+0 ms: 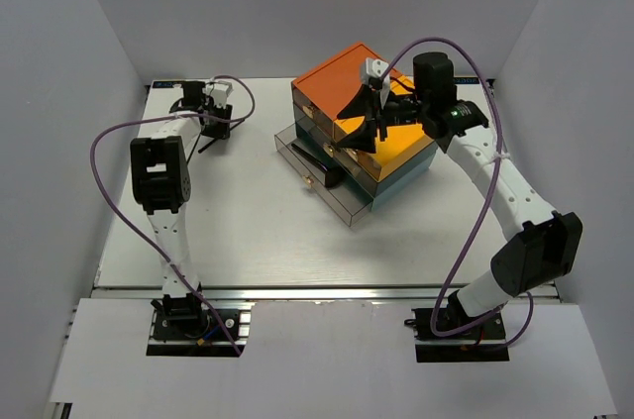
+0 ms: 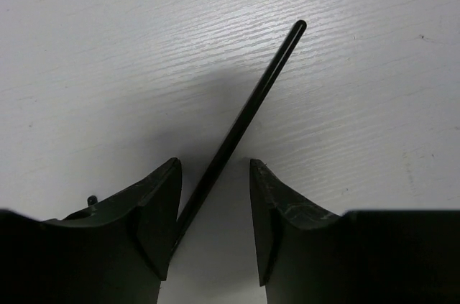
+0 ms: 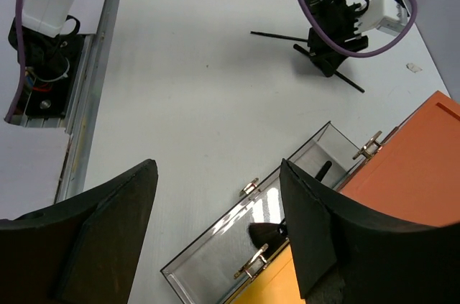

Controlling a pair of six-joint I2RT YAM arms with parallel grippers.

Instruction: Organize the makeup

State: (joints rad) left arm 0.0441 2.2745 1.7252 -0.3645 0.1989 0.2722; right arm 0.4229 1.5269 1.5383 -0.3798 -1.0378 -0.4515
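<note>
Left gripper (image 2: pixel 214 174) jaws apart astride black stick (image 2: pixel 253 103); right gripper (image 3: pixel 218 174) wide open, empty.

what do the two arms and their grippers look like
The left arm and right arm are white links with bulky black joints, each trailed by a looping purple cable. The left gripper and right gripper have matte black wedge fingers.

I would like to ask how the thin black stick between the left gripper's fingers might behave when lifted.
The black stick looks straight, so probably stiff and light. It seems round and glossy, so a nudge may roll it on the table. So thin, it might slip or pivot as the open left gripper closes.
</note>
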